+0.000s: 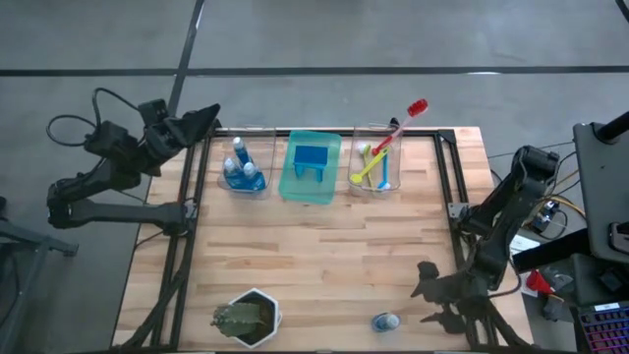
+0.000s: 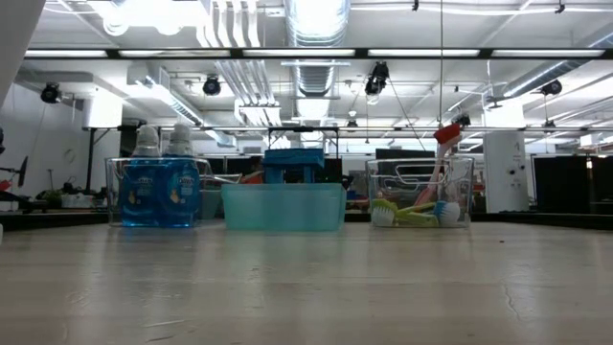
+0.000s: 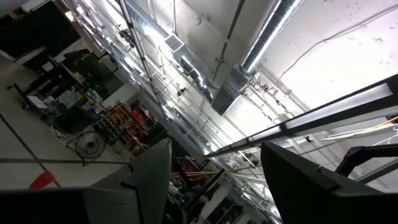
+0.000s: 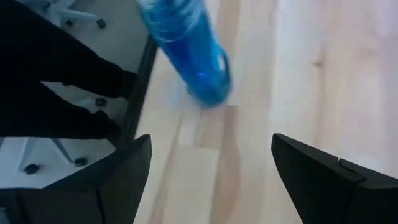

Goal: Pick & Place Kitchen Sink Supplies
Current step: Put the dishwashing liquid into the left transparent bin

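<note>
Although most of the kitchen sink supplies already sat in containers along the far edge of the table (image 1: 324, 256), one small blue bottle (image 1: 384, 322) stood upright near the front edge, so the job looked nearly done with that single piece left to put away.

At the far left, the left gripper (image 1: 204, 120) hung off the table's back corner, tilted up toward the ceiling, its fingers (image 3: 149, 180) spread with nothing between them. Just beside it stood the left clear bin (image 1: 244, 167), holding blue bottles with pale caps (image 1: 242, 169) upright; the low view showed two side by side (the overhead view suggested perhaps a third, though that could not be settled). The green tray (image 1: 311, 167) came next, carrying a blue stand with legs. To its right, the second clear bin (image 1: 376, 162) held the dish brushes: a red brush (image 1: 403, 123) leaning out over the rim, a yellow-green brush (image 1: 371, 169) and a blue brush (image 1: 385, 175) lower down.

Nearer the front, a green plant in a white hexagonal pot (image 1: 246, 317) stood left of the stray bottle. The right gripper (image 1: 432, 285) hovered just beside and to the right of that bottle, low over the wood; its fingers (image 4: 124, 180) were spread wide and empty, the bottle standing ahead of them and not yet between them.
</note>
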